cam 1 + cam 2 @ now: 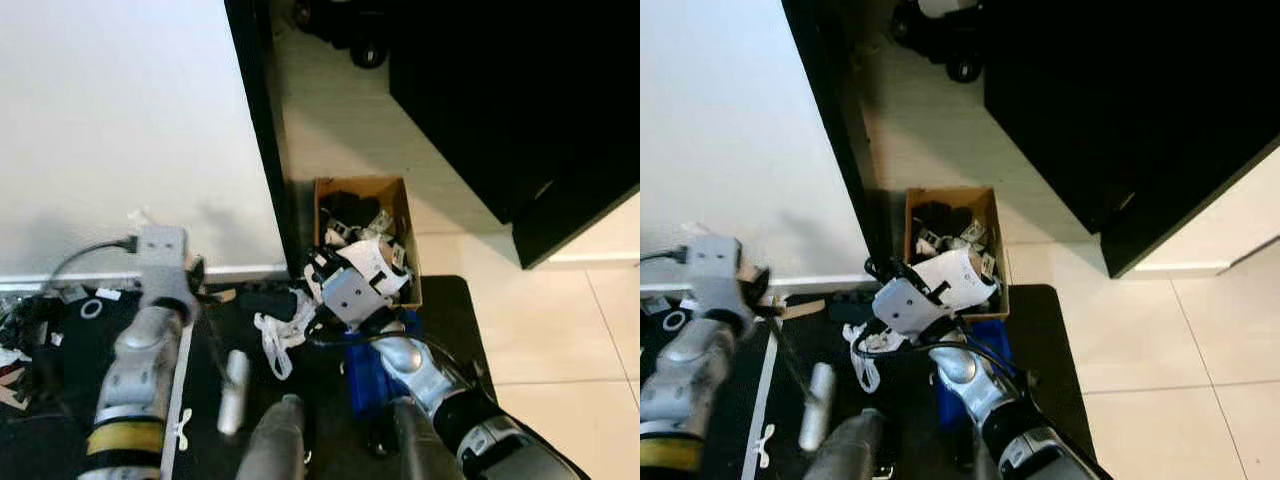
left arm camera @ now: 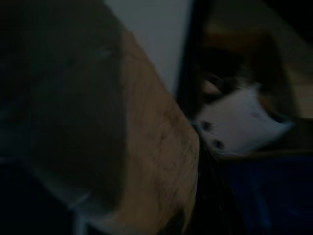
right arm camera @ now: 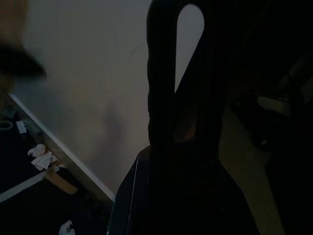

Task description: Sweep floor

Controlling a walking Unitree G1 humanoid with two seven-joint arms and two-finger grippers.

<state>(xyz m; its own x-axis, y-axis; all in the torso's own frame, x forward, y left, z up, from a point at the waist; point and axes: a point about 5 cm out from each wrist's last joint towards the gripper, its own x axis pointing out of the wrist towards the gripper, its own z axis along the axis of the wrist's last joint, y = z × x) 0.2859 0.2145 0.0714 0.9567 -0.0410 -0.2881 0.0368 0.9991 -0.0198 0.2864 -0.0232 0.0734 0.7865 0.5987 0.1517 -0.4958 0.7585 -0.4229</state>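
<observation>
I look down at a black mat (image 1: 455, 310) on a pale tiled floor. An open cardboard box (image 1: 398, 205) full of paper scraps and dark rubbish stands at the mat's far edge. My right arm reaches forward, with its white wrist (image 1: 355, 280) over the box's near end. In the right wrist view my right gripper (image 3: 188, 14) looks shut, its dark fingers (image 3: 161, 73) meeting at the tips. A blue object (image 1: 365, 375) lies under that arm. My left arm (image 1: 150, 340) is raised at the left near the wall. Crumpled white paper (image 1: 275, 335) lies on the mat.
A white wall (image 1: 120, 120) and a black post (image 1: 262, 130) stand ahead on the left. Dark furniture (image 1: 520, 90) overhangs the floor at the right. A white cylinder (image 1: 233, 390) lies on the mat, with cables and small clutter (image 1: 40, 320) at the left. Bare tiles (image 1: 570, 330) lie right.
</observation>
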